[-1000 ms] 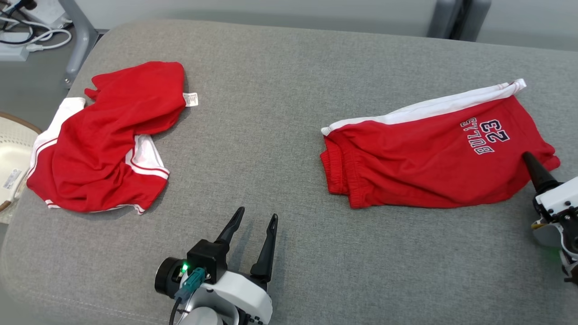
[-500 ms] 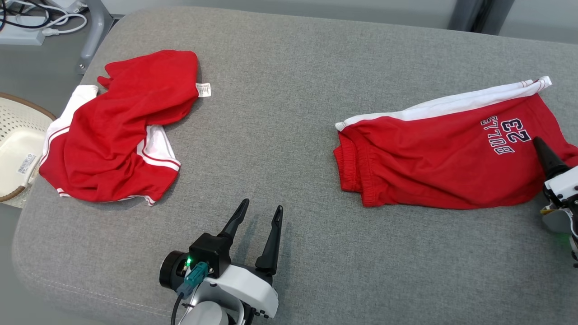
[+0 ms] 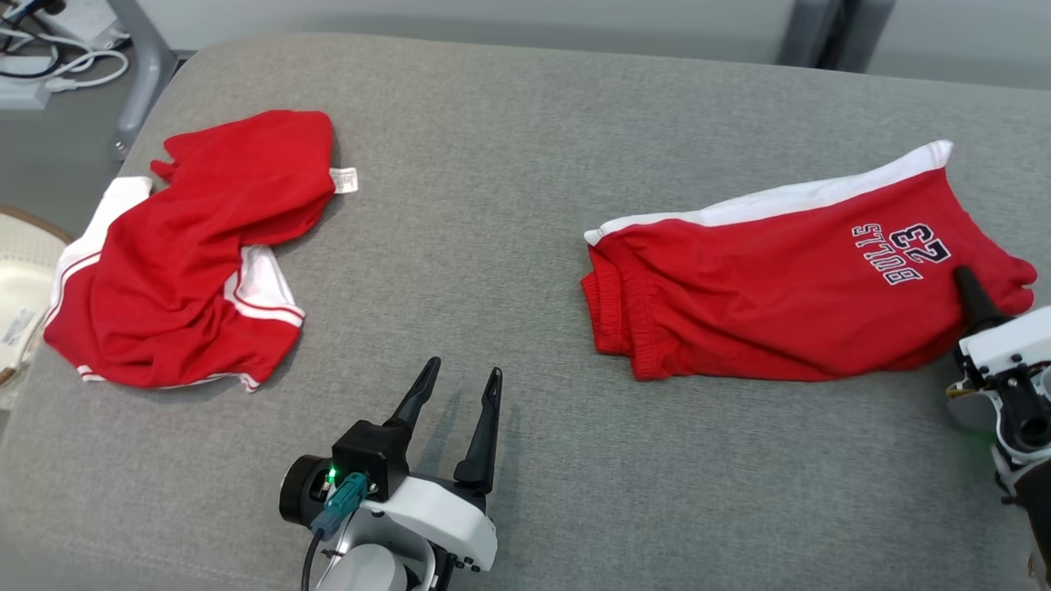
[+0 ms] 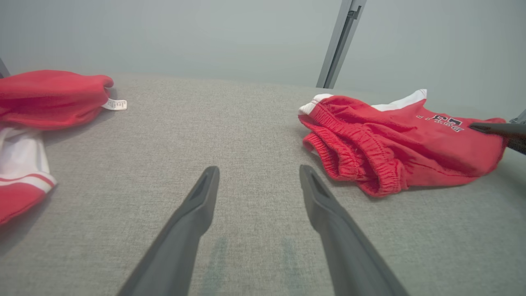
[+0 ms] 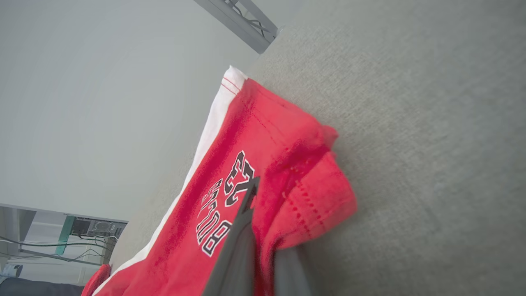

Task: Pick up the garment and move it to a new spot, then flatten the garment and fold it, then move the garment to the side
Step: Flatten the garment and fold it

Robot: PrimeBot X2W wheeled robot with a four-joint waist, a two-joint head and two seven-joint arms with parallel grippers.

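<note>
As we looked down from the head camera, the red shorts [image 3: 788, 287] lay spread on the right of the grey padded surface [image 3: 509, 205]. The waistband faced the middle, the white side stripe ran along the far edge, and the BULLS 23 print sat near the right end. Our right gripper [image 3: 967, 291] was clamped on the near-right leg hem. We judged that this corner hold would let the cloth hang free rather than bunch when lifted. Our left gripper [image 3: 463, 369] rested at the near middle of the surface, fingers spread with nothing between them. It was well apart from both garments, presumably placed to take a second corner. A crumpled red and white garment [image 3: 181, 263] sat at the far left with its care label [image 3: 345, 180] turned out, near a pale basket [image 3: 16, 287] off the left edge.

From the left wrist, we saw the two parted fingers pointing across bare grey fabric. The gathered waistband [image 4: 361, 156] lay to their right, and one dark finger [image 4: 493, 128] of the right gripper sat on the shorts' right end.

From the right wrist, the leg hem [image 5: 320, 197] was doubled over and pinched. One finger lay on top beside the print and the other ran beneath the fold. We judged this to be the pick-up step, with moving, flattening and folding all ahead. The bite looked deep, but a slow lift still seemed wise.
</note>
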